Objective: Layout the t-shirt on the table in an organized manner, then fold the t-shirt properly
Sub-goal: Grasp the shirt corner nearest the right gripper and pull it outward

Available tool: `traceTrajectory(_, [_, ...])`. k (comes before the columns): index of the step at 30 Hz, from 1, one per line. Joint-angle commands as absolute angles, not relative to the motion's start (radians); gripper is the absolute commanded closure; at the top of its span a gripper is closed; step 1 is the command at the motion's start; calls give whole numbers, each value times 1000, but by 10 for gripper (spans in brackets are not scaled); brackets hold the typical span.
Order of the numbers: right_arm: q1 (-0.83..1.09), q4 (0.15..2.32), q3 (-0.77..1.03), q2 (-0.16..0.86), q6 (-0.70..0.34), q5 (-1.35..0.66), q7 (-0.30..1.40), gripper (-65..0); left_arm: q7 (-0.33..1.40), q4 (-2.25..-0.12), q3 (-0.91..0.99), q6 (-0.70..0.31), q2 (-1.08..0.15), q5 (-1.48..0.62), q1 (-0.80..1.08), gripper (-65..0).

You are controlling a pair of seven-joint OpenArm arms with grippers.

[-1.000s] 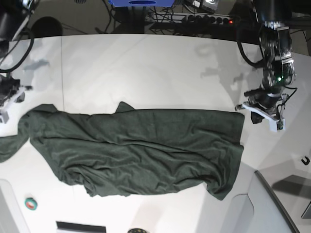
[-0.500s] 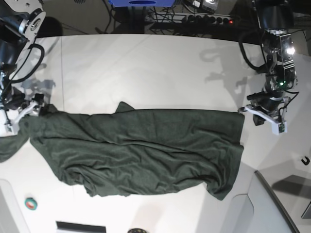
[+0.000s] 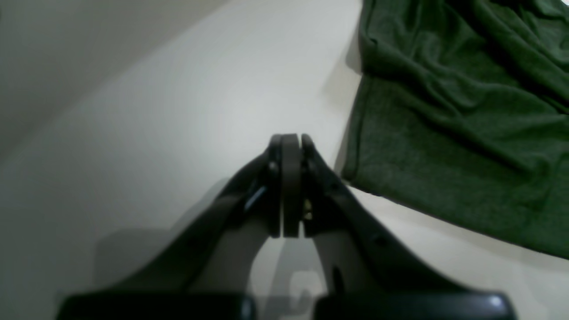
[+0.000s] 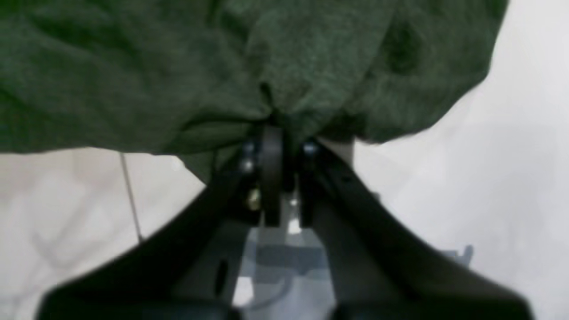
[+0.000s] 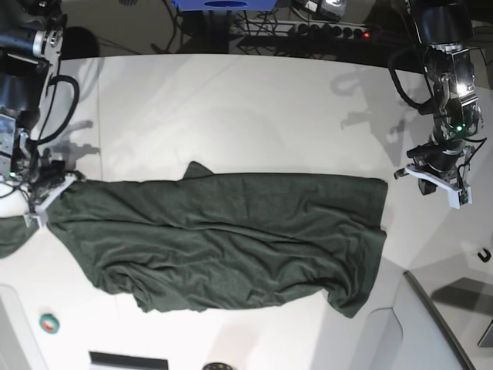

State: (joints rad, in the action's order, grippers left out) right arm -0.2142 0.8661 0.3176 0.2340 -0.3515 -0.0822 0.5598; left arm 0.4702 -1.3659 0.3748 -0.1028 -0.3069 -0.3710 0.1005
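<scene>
Right gripper [image 5: 48,187], at the left edge of the base view, is pinched on the t-shirt [image 5: 223,235], bunching its fabric at the fingertips. On the white table [image 5: 254,108] I see the shirt spread wrinkled across the middle of the frame, its long axis running left to right; I cannot tell which end is the collar. At the lower right, a grey angled panel [image 5: 431,331] sits just beside the shirt's lower corner. Left gripper [image 5: 442,182], at the right of the frame, has its jaws pressed together on nothing, near the shirt's right edge but apart from it. A small green-and-red round object [image 5: 49,324] lies lower left, clear of the cloth.
</scene>
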Motion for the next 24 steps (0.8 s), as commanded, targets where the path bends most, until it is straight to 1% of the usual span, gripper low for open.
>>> traceTrajectory(1, [-196,865,315,236,-335,-65,613,0,450,-1386,392,-96,-326,-375,102,0])
traceTrajectory(2, [-185,888,315,236,-332,-65,613,-12,447,-1386,392,-96,-326,-375,104,0])
traceTrajectory(4, [-130,986,315,236,-325,-65,628,0,447,-1386,392,-96,-328,-375,105,0])
traceTrajectory(8, [-7,1228,315,236,-325,-65,748,0,447,-1388,392,-96,-328,-375,105,0])
traceTrajectory(14, [162,1529,315,228,-328,-65,908,0,450,-1400,381,-96,-326,-375,105,0])
traceTrajectory(17, [225,1623,315,222,-328,-65,978,-2,452,-1435,378,-96,-320,-375,107,0])
traceTrajectory(19, [252,1659,325,189,-328,-65,1001,-15,452,-1446,378,-96,-320,-375,107,0])
traceTrajectory(20, [269,1685,325,182,-328,-65,1009,-56,452,-1451,378,-96,-320,-375,107,0])
traceTrajectory(21, [282,1713,325,174,-325,-65,1018,-126,452,-1455,378,-96,-320,-375,107,0])
traceTrajectory(22, [291,1744,325,173,-325,-65,1036,-219,452,-1458,378,-96,-320,-375,107,0])
traceTrajectory(23, [294,1778,325,168,-325,-65,1058,-342,452,-1463,378,-96,-320,-375,107,0])
traceTrajectory(24, [302,1807,325,157,-325,-65,1082,-447,452,-1463,378,-96,-320,-375,107,0])
